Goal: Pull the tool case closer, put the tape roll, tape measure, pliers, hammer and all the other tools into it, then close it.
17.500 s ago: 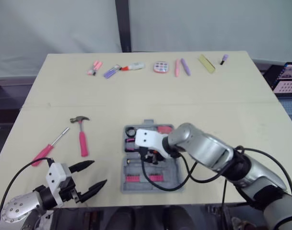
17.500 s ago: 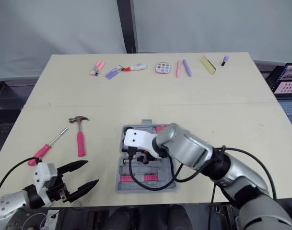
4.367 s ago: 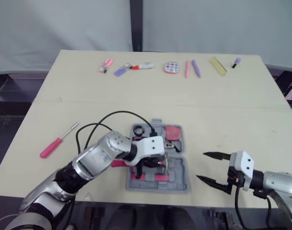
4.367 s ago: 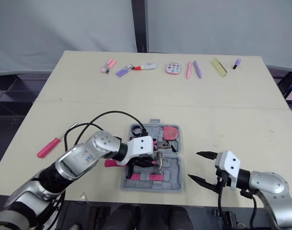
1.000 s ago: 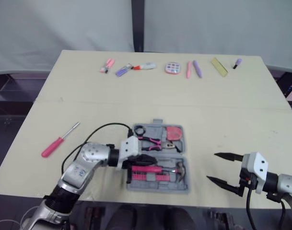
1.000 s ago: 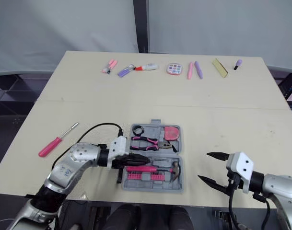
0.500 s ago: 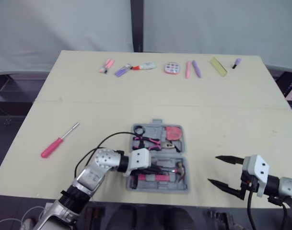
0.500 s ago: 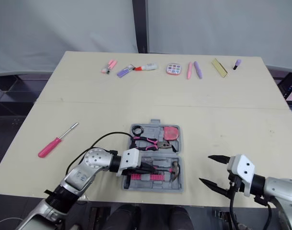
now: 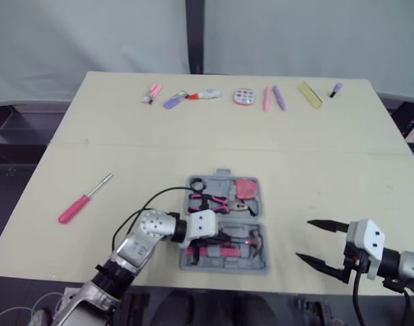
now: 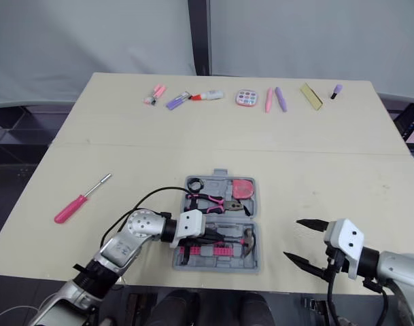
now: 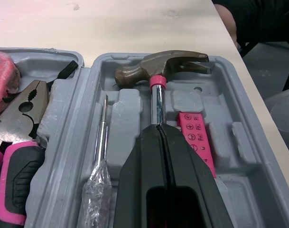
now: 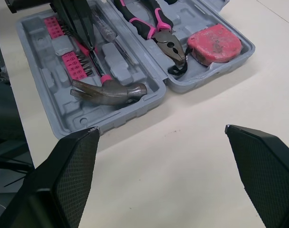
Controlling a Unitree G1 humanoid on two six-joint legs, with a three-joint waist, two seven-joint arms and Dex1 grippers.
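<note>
Screwdriver (image 9: 83, 200) lies slantwise on the worktop (image 9: 329, 170), well left of the tool case (image 9: 266, 266), nearest the left gripper (image 11: 159, 133), whose fingers sit together along the hammer (image 11: 161, 71).

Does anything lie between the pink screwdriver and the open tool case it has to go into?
Nothing on the table does: the screwdriver lies on bare table left of the tool case. Only the left arm and its cable reach over that stretch.
</note>
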